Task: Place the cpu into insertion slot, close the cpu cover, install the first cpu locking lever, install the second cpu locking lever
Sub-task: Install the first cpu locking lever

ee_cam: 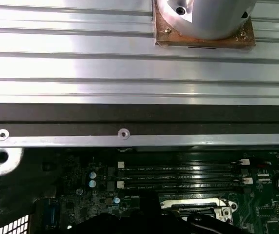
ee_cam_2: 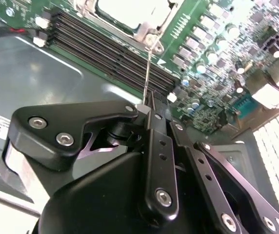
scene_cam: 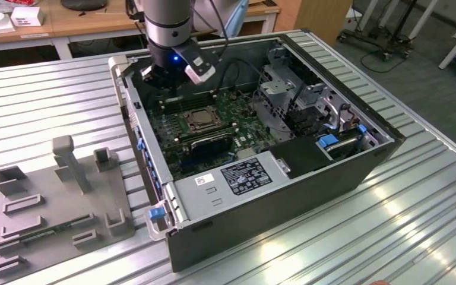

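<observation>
Fixture: grey moulded holder (scene_cam: 54, 196) lying on the slatted table (scene_cam: 38, 101), lower left of the exterior view, well apart from the work.
Gripper: the gripper (scene_cam: 168, 80) hangs inside the open computer case (scene_cam: 291, 196) at the upper centre of the exterior view, over the far edge of the motherboard (scene_cam: 228, 113).
Gripper state: in the second wrist view the gripper (ee_cam_2: 149, 105) has its fingers pressed together, and they appear to pinch the free end of a thin wire rod, the cpu locking lever (ee_cam_2: 148, 73).
Lever axis: the rod runs straight from the fingertips across the black memory slots (ee_cam_2: 105, 48) to the nearest corner of the socket frame. Its long axis points from the gripper toward the socket.
Insertion slot: the insertion slot (scene_cam: 199, 119) lies just below and slightly right of the gripper in the exterior view, near it but clear of the fingers.
Cpu: the cpu (ee_cam_2: 125, 10) sits in the slot, its bright metal top showing through the frame opening.
Cpu cover: the cpu cover (ee_cam_2: 147, 30) lies flat around the cpu, judged closed.
Step in hand: lever installation. Whether this is the first or second lever cannot be determined.
Critical relation: the socket is beyond the fingertips along the lever's own line, with the memory slots between.
</observation>
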### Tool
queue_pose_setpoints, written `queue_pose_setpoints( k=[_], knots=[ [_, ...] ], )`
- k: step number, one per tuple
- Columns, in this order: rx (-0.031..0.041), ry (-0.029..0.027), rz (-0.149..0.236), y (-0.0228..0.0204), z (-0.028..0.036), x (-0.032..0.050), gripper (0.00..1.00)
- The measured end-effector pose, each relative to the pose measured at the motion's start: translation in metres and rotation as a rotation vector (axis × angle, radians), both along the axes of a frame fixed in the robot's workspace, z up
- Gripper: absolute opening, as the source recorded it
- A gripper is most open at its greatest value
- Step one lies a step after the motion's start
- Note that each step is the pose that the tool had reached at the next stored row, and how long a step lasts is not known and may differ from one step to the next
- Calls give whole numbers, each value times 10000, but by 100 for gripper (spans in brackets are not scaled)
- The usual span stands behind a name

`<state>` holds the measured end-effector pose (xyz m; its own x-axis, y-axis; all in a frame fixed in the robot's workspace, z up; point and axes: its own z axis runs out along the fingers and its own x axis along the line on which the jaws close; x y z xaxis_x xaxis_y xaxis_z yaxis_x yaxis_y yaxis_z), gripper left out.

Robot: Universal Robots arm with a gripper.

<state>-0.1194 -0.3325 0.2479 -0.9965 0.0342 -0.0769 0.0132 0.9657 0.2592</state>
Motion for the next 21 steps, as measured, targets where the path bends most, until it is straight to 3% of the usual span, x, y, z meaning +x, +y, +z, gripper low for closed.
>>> queue_pose_setpoints(
  k=[11, 21],
  knots=[
    [1, 3, -2, -35, -17, 228, 11],
    [4, 5, -1, -35, -19, 242, 11]
  ],
)
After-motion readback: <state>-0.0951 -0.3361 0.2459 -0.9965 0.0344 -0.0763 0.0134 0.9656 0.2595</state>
